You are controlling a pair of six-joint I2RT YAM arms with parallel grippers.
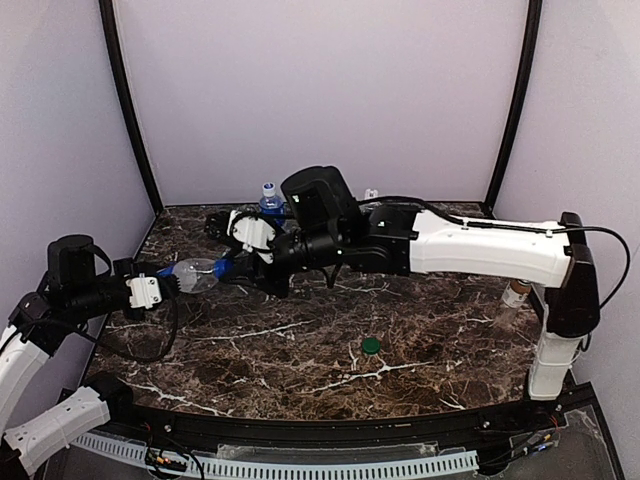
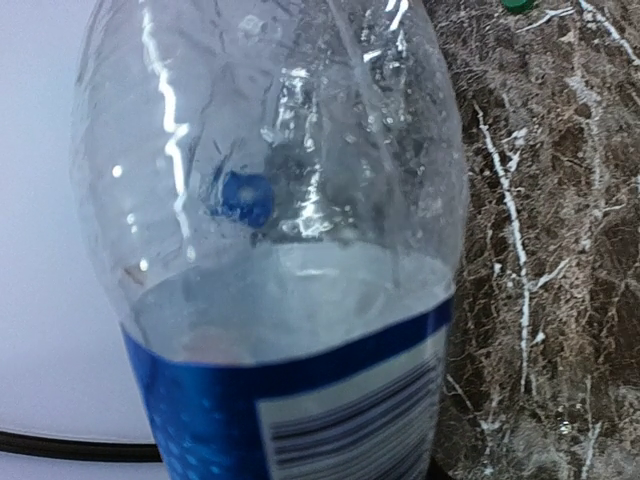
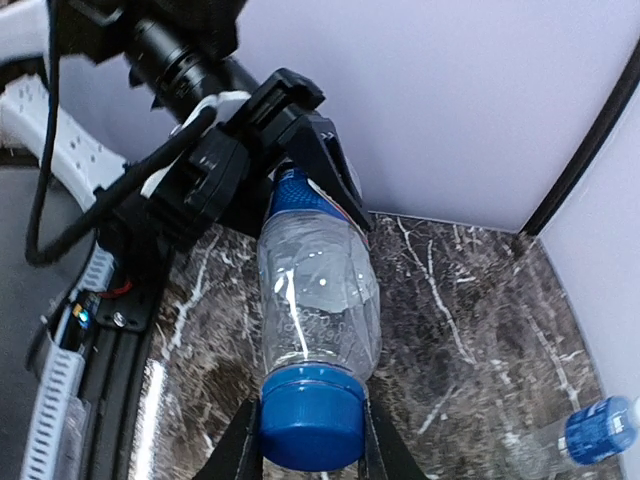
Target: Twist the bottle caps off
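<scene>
A clear bottle with a blue label is held level above the table between both arms. My left gripper is shut on its labelled body; in the right wrist view its black jaws clamp the label end. The bottle fills the left wrist view and hides my left fingers. My right gripper is shut on its blue cap, one finger on each side, and shows in the top view. A second blue-labelled bottle stands at the back. A brown bottle stands far right.
A loose green cap lies on the marble table in the middle front; it also shows in the left wrist view. The second bottle's blue label shows low right in the right wrist view. Purple walls enclose the back and sides.
</scene>
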